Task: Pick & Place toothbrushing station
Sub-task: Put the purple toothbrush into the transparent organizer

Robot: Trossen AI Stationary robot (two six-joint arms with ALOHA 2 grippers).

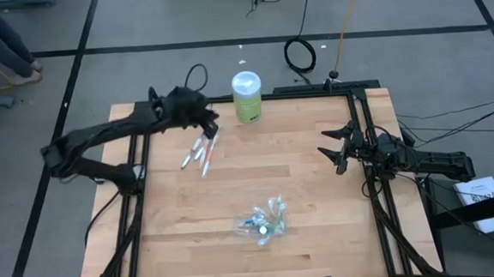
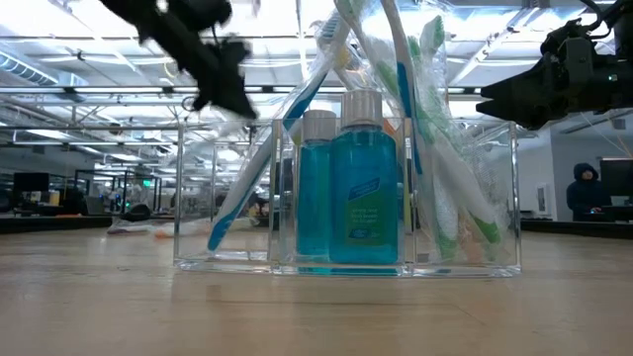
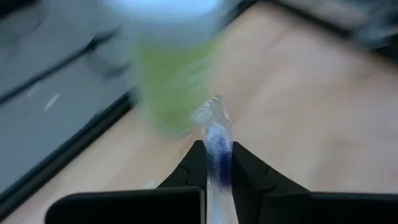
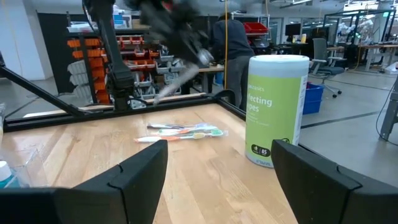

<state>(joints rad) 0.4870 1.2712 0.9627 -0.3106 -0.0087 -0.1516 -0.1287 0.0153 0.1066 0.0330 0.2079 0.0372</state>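
Take the green cylindrical wipes canister (image 1: 247,97) with its white lid as your landmark; it stands upright at the far edge of the pale wood-plank table (image 1: 302,195). Just beside it, your left gripper (image 3: 217,163) has its dark fingers pressed together on one thin toothbrush in a clear crinkled wrapper (image 3: 217,149), blue showing through the plastic. Near the canister, toward the left arm's side, a few more wrapped toothbrushes (image 1: 198,153) lie flat on the wood; you cannot count them exactly. Well apart from the canister, nearer the front edge, sits the clear, square-walled plastic organizer (image 2: 346,193), holding two blue liquid bottles (image 2: 363,183) with clear caps and several upright brushes. Your right gripper (image 1: 333,150) waits with its fingers spread, off to the canister's right.
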